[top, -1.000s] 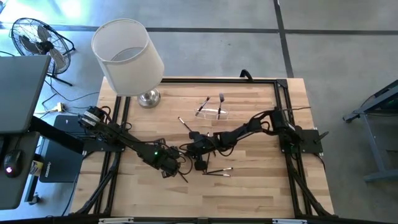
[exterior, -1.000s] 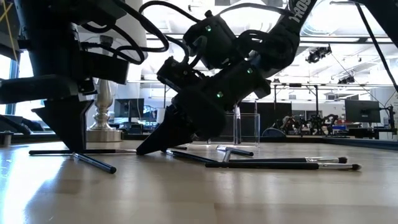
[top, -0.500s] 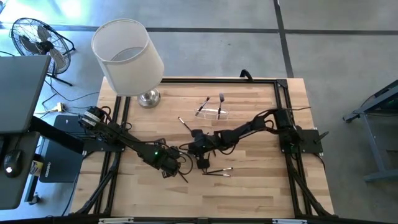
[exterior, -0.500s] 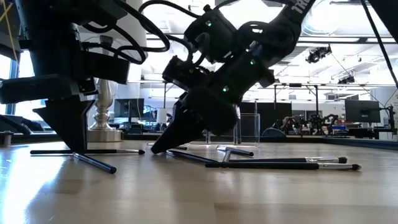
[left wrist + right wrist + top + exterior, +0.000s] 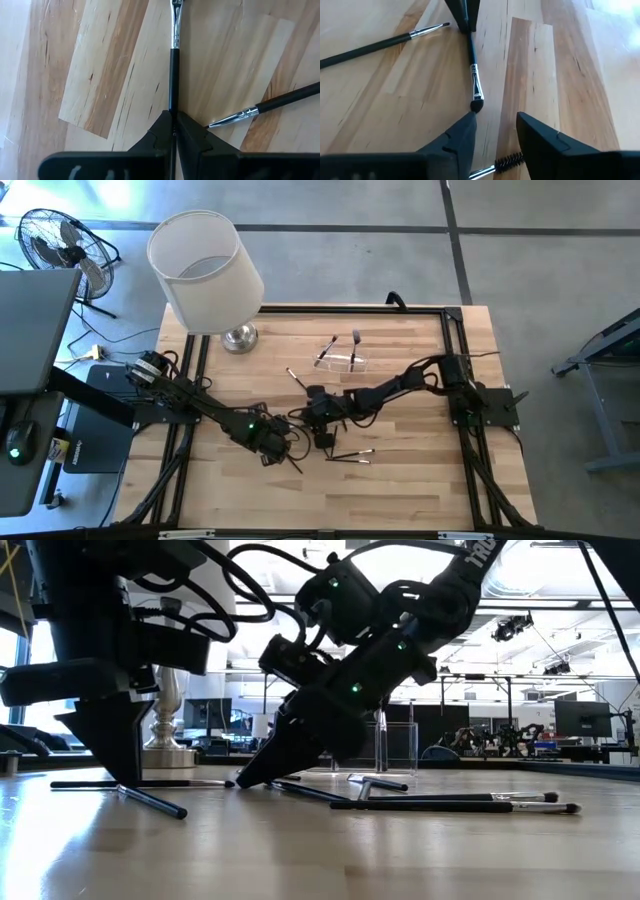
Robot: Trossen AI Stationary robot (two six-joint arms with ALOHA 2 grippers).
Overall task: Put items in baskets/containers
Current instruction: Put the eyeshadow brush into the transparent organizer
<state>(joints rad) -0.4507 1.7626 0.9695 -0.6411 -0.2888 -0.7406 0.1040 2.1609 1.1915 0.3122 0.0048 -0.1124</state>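
Wooden table [image 5: 420, 480], left claw [image 5: 173, 131] pinching slim black silver-ferruled brush [image 5: 174, 55], right claw [image 5: 495, 131] spread open at its bristles.

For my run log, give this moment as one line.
left gripper: shut on makeup brush | right gripper: open, at its bristle tip | clear holder: two brushes inside

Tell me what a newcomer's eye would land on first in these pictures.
Most striking are the two dark arms meeting low over the table's middle: the left gripper is shut on a slim makeup brush lying on the wood, while the right gripper stands open, its tips at that brush's bristle end. Next comes the big white lamp at the far left corner, with a small clear holder already containing brushes near the table's far edge.
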